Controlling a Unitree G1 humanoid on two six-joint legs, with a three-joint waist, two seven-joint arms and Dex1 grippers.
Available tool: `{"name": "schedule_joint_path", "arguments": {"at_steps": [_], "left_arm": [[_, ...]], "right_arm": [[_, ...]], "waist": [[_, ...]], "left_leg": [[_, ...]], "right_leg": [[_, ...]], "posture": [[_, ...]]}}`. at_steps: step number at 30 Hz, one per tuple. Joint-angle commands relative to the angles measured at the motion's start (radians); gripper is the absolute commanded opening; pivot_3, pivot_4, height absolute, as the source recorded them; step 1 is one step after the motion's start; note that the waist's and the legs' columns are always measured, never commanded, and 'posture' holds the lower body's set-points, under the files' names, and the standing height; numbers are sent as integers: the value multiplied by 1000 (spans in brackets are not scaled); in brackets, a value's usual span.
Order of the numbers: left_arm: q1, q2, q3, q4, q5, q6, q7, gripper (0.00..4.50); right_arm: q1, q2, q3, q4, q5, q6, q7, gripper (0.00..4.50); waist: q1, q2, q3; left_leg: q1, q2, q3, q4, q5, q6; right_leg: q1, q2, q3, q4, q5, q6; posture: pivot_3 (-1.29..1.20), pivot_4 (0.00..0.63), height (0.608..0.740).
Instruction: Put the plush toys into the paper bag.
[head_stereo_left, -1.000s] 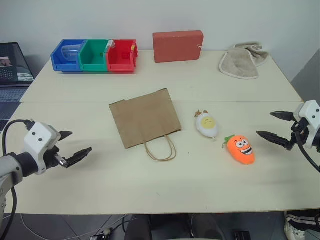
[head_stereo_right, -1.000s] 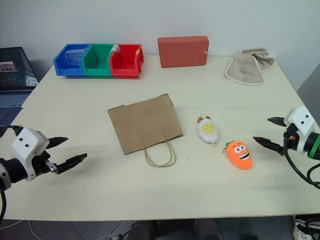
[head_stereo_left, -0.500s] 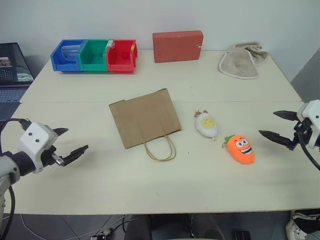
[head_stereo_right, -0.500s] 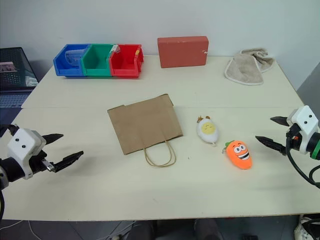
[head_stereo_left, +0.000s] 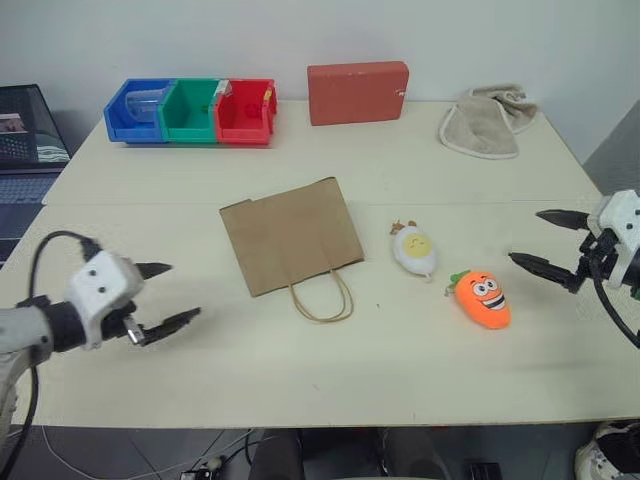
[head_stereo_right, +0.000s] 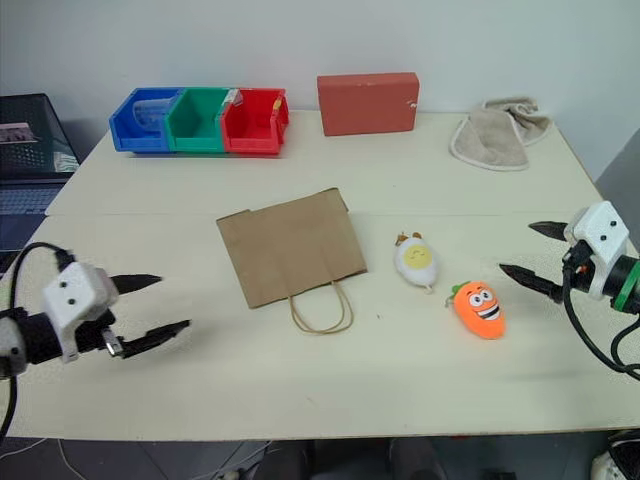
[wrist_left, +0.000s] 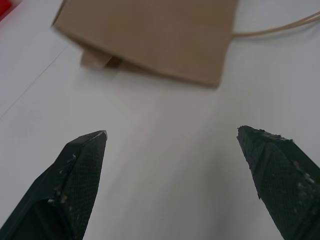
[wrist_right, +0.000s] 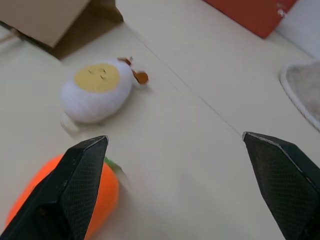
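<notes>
Left end effector (head_stereo_left: 168, 296) had shifted inward toward the paper bag (head_stereo_left: 290, 234) over the last second, fingers spread wide, holding nothing, well short of the bag. Bag lay flat and closed on the worktop (head_stereo_left: 330, 370), handles (head_stereo_left: 321, 297) toward the near edge; it looked like it needed opening before anything goes in. Egg toy (head_stereo_left: 413, 249) sat just right of the bag, carrot toy (head_stereo_left: 482, 298) near it toward the front right; neither had moved. Right end effector (head_stereo_left: 541, 243) had edged in a little toward the carrot, fingers spread, empty, not touching it. Read: both arms were in approach, nothing bagged yet.
</notes>
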Motion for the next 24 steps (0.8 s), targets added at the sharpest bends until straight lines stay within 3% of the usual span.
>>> {"name": "schedule_joint_path", "arguments": {"at_steps": [1,4,11,20,24], "left_arm": [[-73,28,-86,-47,14,-10,-17,4473],[-205,-4,-255,-56,53,-39,-32,4473],[-349,-105,-488,9,125,-114,-72,4473],[-413,-209,-622,128,215,-255,-93,4473],[-448,-255,-647,213,259,-328,-84,3543]], "right_arm": [[6,-23,-21,-119,51,50,16,4500],[61,-14,-2,-296,127,146,13,4500],[129,3,61,-503,191,264,-35,4500],[150,15,64,-569,225,319,-77,4500],[157,20,68,-584,235,327,-87,4500]], "waist": [[1,0,0],[11,0,0],[8,0,0],[10,0,0],[12,0,0]], "left_leg": [[0,0,0,0,0,0],[0,0,-1,0,0,0],[-1,0,-1,0,0,0],[-1,0,-2,1,0,0],[-1,0,-2,2,0,0]], "right_leg": [[0,0,0,0,0,0],[0,0,-1,0,0,0],[0,1,-1,-1,0,0],[0,1,-1,-1,0,0],[1,1,-1,-1,0,0]], "posture": [[0,150,740],[0,150,740],[0,150,740],[0,150,740],[0,150,740]]}}
